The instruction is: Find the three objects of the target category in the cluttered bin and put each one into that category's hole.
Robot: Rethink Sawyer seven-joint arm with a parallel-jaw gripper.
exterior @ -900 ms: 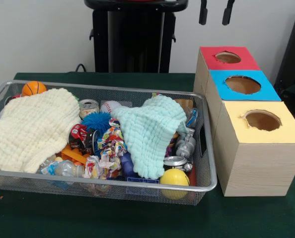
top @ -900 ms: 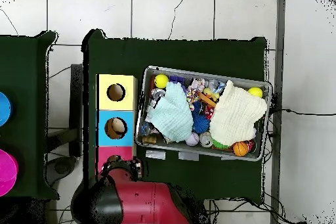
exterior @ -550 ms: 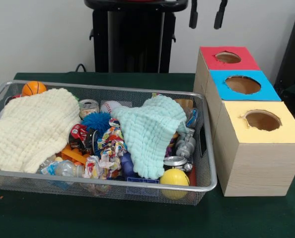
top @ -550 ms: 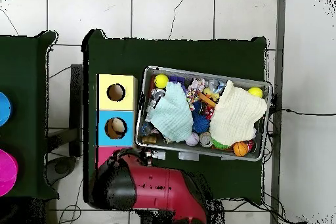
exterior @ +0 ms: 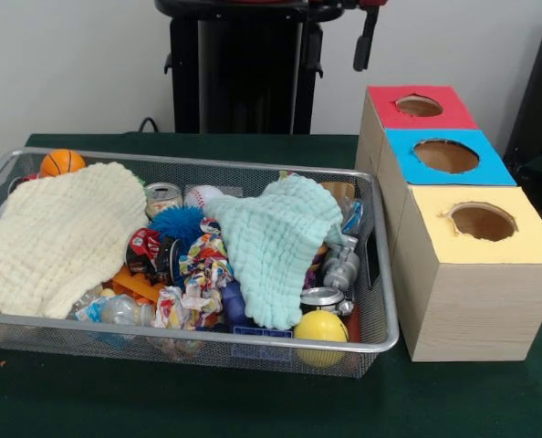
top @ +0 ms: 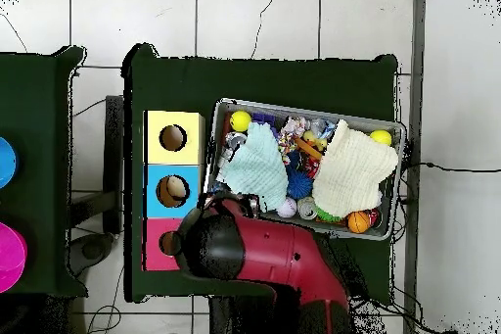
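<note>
Since prev frame we see gripper (exterior: pixel 339 46) shift toward bin (exterior: pixel 380 339), high up near its corner by the red box; open or shut cannot be told, empty.

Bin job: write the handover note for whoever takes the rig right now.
Gripper: high above the table, between bin and boxes, carrying nothing that shows; open or shut cannot be told.
Bin: full of clutter, much of it under a yellow cloth and a green cloth.
Boxes: red, blue and yellow, in a row beside the bin.
Done: no drop evident.
Left: find the three objects and put each into its hole.
</note>
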